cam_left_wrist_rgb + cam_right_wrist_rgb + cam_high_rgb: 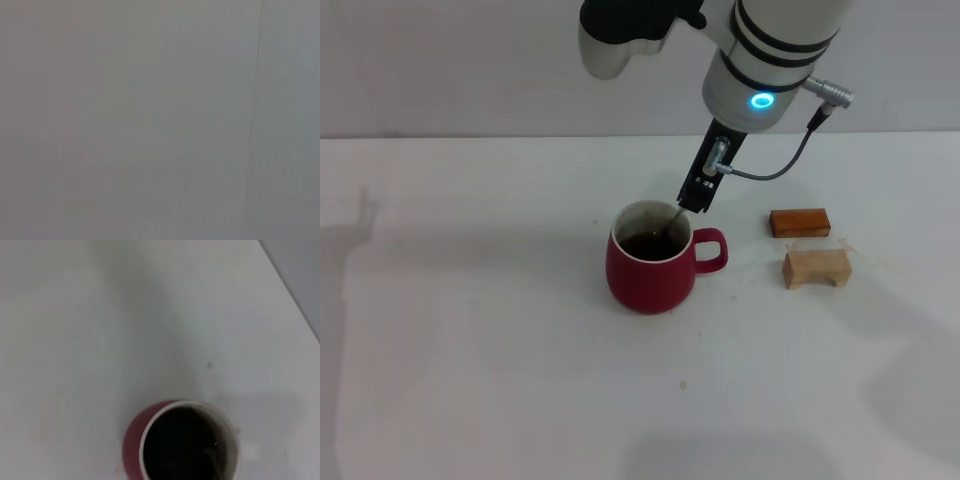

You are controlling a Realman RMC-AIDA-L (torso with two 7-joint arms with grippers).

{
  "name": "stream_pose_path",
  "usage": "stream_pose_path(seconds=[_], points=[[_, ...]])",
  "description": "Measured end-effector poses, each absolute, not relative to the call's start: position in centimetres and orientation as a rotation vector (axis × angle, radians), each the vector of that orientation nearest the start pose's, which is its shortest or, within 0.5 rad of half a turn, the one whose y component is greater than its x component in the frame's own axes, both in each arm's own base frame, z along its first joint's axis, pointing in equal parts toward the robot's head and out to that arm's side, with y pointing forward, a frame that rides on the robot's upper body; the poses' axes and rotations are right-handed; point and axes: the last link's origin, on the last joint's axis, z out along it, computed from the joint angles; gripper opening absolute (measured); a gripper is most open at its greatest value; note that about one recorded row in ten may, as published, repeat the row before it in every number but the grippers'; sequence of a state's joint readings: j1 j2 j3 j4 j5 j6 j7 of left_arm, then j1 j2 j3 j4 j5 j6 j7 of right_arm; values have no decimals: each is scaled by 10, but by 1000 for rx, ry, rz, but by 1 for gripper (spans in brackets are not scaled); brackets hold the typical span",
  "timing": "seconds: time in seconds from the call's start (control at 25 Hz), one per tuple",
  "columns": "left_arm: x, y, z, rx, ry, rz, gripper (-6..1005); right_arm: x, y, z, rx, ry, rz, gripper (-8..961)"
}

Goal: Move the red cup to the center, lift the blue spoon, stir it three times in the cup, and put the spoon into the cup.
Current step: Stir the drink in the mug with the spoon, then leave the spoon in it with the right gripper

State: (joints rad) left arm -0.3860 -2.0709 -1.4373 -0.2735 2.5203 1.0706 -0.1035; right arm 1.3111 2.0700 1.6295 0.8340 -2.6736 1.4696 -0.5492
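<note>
Head view only: right gripper (697,196) w/ blue spoon (670,225) in red cup (653,259).

White arm, black bands, cyan ring light, grey cable.

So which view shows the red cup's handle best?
The head view: the red cup is seen whole, its loop handle toward the wooden blocks. The right wrist view shows only the cup's rim and dark liquid from above; the left wrist view shows no cup.
</note>
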Motion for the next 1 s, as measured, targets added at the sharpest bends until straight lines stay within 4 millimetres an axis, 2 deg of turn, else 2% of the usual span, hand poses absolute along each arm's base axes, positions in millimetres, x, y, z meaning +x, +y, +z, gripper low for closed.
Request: stream_pose_path(seconds=[0.28,0.48,0.84,1.0], points=[[-357,343,46,-1231,-628,-685,842,21,408,-52,-2684,342,-881,158],[-356,343,46,-1230,-627,-688,842,16,401,-56,-2749,345,-860,157],[-353,347,46,-1232,-622,-693,842,5,413,-65,-2736,299,-704,157],[-352,348,46,-1237,-621,-695,842,9,426,-62,-2660,298,-705,157]])
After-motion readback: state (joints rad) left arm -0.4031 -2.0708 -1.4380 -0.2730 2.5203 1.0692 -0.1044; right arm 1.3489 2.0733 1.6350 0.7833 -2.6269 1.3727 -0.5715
